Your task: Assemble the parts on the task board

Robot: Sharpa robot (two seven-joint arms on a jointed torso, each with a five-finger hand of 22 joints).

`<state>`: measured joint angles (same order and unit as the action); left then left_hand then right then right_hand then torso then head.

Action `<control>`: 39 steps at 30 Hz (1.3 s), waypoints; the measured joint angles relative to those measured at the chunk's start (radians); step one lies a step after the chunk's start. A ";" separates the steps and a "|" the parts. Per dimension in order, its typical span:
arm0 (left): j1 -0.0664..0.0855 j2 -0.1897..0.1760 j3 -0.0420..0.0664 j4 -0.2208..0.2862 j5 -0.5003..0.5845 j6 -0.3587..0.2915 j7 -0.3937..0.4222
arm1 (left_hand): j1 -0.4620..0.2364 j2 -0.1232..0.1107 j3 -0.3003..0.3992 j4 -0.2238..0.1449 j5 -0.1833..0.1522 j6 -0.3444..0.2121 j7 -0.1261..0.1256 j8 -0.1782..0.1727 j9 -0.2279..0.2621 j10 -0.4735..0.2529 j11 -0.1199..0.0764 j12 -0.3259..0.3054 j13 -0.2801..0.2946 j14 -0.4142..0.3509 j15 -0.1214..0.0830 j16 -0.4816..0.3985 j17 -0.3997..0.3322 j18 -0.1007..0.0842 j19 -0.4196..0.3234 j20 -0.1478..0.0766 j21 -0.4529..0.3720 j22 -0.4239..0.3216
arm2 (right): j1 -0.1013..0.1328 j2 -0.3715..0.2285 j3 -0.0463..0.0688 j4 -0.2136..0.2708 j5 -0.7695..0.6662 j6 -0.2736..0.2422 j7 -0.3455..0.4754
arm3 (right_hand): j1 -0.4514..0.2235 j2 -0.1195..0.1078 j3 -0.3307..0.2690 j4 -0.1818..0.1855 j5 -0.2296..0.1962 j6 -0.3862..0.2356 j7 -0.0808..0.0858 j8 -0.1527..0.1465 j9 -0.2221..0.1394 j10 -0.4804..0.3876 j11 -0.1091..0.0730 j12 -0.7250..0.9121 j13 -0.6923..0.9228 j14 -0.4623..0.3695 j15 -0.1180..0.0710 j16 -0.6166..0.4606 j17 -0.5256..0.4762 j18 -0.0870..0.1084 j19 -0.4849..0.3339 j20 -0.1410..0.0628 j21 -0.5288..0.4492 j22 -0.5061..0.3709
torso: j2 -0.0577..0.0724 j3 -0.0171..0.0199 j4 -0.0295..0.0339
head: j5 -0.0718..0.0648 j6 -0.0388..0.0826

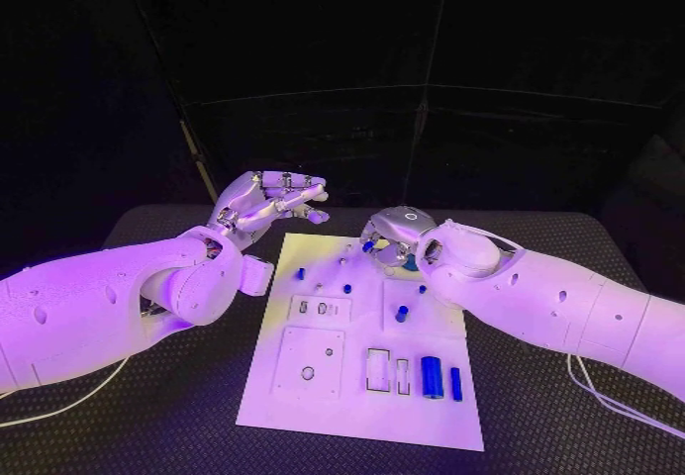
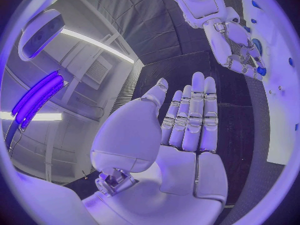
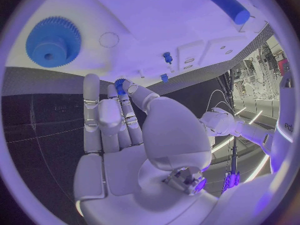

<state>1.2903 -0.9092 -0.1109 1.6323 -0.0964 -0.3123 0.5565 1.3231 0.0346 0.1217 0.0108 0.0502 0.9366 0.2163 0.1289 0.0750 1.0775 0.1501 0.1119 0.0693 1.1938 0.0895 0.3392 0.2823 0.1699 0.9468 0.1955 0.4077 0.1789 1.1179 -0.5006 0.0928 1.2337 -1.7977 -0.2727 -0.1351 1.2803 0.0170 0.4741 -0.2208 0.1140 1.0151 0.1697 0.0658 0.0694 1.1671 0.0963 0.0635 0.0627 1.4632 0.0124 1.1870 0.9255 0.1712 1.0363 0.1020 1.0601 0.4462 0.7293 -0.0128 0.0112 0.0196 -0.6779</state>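
The white task board (image 1: 357,406) lies in the middle of the table. My right hand (image 1: 401,236) hovers over its far edge and pinches a small blue part (image 3: 120,86) between thumb and a finger; the left wrist view shows that part (image 2: 260,71) at the fingertips too. A large blue gear (image 3: 53,41) lies flat on the board close to that hand. My left hand (image 1: 271,204) hangs above the board's far left corner, palm bare, fingers straight and together (image 2: 190,120). Small blue pegs (image 1: 300,273) (image 1: 347,288) stand in the board.
Two blue cylinders (image 1: 432,377) (image 1: 457,383) lie side by side near the board's front right, next to rectangular slots (image 1: 378,369). More pegs (image 1: 403,313) (image 1: 422,290) stand mid-board. Black table mat (image 1: 171,416) surrounds the board. A white cable (image 1: 614,406) trails at the right.
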 measured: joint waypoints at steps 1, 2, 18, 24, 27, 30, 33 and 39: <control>0.000 0.000 0.000 -0.001 0.000 0.001 -0.001 | 0.000 0.000 0.000 0.000 0.000 0.000 0.000 -0.002 0.000 0.000 0.000 0.000 0.000 0.000 0.000 -0.001 0.000 0.000 0.000 0.000 0.000 0.000 | 0.001 0.007 0.000 -0.006 0.000 -0.006 0.000 | 0.000 0.000 0.000 0.000 0.000 0.000 0.000 0.000 0.000 0.000 0.000 0.000 0.000 0.000 0.000 0.000 0.000 0.000 0.000 0.000 0.000 0.000 | 0.000 0.0000 0.0002 | 0.000 0.001; 0.001 0.000 0.000 -0.001 0.000 0.002 -0.001 | 0.000 0.000 -0.002 -0.002 0.000 0.000 0.000 -0.005 0.000 0.000 0.000 0.000 0.000 0.000 0.000 -0.003 0.000 0.000 0.000 0.000 0.000 0.000 | 0.003 0.013 0.000 -0.010 -0.001 -0.010 -0.001 | 0.000 0.000 0.000 0.000 0.000 0.000 0.000 0.000 0.000 0.000 0.000 0.000 0.000 0.000 0.000 0.000 0.000 0.000 0.000 0.000 0.000 0.001 | 0.001 0.0000 0.0003 | 0.000 0.001; 0.007 0.007 -0.002 -0.010 0.001 0.008 -0.007 | 0.000 0.000 -0.003 -0.003 0.000 0.000 0.000 -0.005 0.000 0.000 0.000 0.000 0.000 0.000 0.000 -0.003 0.001 0.000 -0.003 0.003 0.000 0.000 | 0.020 0.096 0.000 -0.089 -0.004 -0.032 -0.002 | -0.008 -0.008 0.003 0.003 0.000 0.000 0.000 0.000 0.000 0.000 0.000 0.000 0.000 0.000 0.000 0.000 0.000 0.000 0.000 0.000 0.000 0.002 | 0.012 -0.0013 0.0069 | 0.004 0.001; 0.007 0.011 -0.003 -0.012 0.001 0.010 -0.009 | 0.000 0.000 -0.003 -0.003 0.000 0.000 0.000 -0.005 0.000 0.000 0.000 0.000 0.000 0.000 0.000 -0.003 0.001 0.000 -0.003 0.003 0.000 -0.001 | 0.022 0.114 0.000 -0.109 -0.013 -0.023 -0.009 | -0.008 -0.008 0.004 0.004 -0.003 0.000 0.000 0.000 0.000 0.000 0.000 0.000 0.000 0.000 0.000 0.000 -0.001 0.000 0.000 0.000 0.000 0.002 | 0.016 -0.0027 0.0087 | 0.003 -0.002; 0.008 0.013 -0.003 -0.013 0.001 0.010 -0.009 | 0.000 0.000 -0.003 -0.003 0.000 0.000 0.000 -0.005 0.000 0.000 0.000 0.000 0.000 0.000 0.000 -0.003 0.001 0.000 -0.003 0.003 0.000 -0.001 | 0.023 0.119 0.000 -0.116 -0.018 -0.014 -0.014 | -0.008 -0.008 0.006 0.006 -0.004 0.000 0.000 0.000 0.000 0.000 0.000 0.000 0.000 0.000 0.000 0.000 -0.001 0.000 0.000 0.000 0.000 0.002 | 0.016 -0.0029 0.0091 | 0.004 -0.003; 0.008 0.014 -0.003 -0.014 0.001 0.011 -0.009 | 0.000 0.000 -0.003 -0.003 0.000 -0.004 0.004 -0.005 -0.001 0.000 0.000 0.000 0.000 0.000 0.000 -0.003 0.001 0.000 -0.003 0.003 0.000 -0.001 | 0.023 0.123 0.000 -0.120 -0.022 -0.001 -0.019 | -0.008 -0.008 0.006 0.006 -0.004 0.000 0.000 0.000 0.000 0.000 0.000 0.000 -0.001 0.000 0.000 0.000 -0.004 0.000 0.000 0.000 0.000 0.002 | 0.016 -0.0029 0.0090 | 0.005 -0.006; 0.009 0.015 -0.003 -0.015 0.001 0.011 -0.009 | 0.000 0.000 -0.003 -0.003 0.000 -0.004 0.004 -0.005 -0.001 0.000 0.000 0.000 0.000 0.000 0.000 -0.003 0.001 0.000 -0.003 0.003 0.000 -0.001 | 0.023 0.127 0.000 -0.122 -0.025 0.011 -0.024 | -0.008 -0.008 0.006 0.006 -0.004 0.000 0.000 0.000 0.000 0.000 0.000 0.000 -0.001 0.000 0.000 0.000 -0.005 0.000 0.000 0.000 0.000 0.002 | 0.016 -0.0030 0.0090 | 0.006 -0.007; 0.010 0.016 -0.003 -0.016 0.001 0.012 -0.010 | 0.000 0.000 -0.003 -0.003 0.000 -0.004 0.004 -0.005 -0.001 0.000 0.000 0.000 0.000 0.000 0.000 -0.003 0.001 0.000 -0.003 0.003 0.000 -0.001 | 0.024 0.132 0.000 -0.125 -0.035 0.025 -0.039 | -0.008 -0.008 0.005 0.006 -0.004 0.000 0.000 0.000 0.000 0.000 0.000 0.000 -0.001 0.000 0.000 0.000 -0.009 0.000 0.000 0.000 0.000 0.002 | 0.016 -0.0030 0.0084 | 0.007 -0.010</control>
<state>1.3000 -0.8929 -0.1136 1.6159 -0.0954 -0.2999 0.5464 1.3231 0.0346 0.1190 0.0081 0.0502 0.9329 0.2199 0.1243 0.0744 1.0775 0.1501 0.1119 0.0693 1.1938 0.0895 0.3360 0.2829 0.1699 0.9438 0.1984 0.4077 0.1784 1.1415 -0.3686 0.0928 1.1086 -1.8324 -0.2474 -0.1740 1.2724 0.0091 0.4796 -0.2153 0.1098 1.0151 0.1697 0.0658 0.0690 1.1667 0.0965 0.0636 0.0619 1.4632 0.0125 1.1870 0.9165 0.1712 1.0364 0.1020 1.0601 0.4480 0.7454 -0.0158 0.0197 0.0267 -0.6876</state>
